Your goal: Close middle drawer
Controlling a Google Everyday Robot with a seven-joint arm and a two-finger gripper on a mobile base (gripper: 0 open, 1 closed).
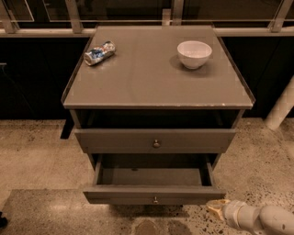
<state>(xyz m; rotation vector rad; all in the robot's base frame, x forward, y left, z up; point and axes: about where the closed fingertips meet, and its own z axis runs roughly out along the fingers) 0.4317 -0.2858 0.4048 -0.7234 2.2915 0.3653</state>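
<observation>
This looks like a room in an office or work building. The floor (36, 151) is shiny stone with little specks. Dark glass panels (128, 9) in pale frames run along the top of the frame. A plain grey bench (138, 87) with drawers stands in the middle. The robot's gripper (216, 207) is at the lower right.

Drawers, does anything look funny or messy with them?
Yes. The middle drawer is pulled far out, and the drawer above pokes out a bit. A crushed can lies sideways on top. The gripper is beside the open drawer's right corner.
</observation>
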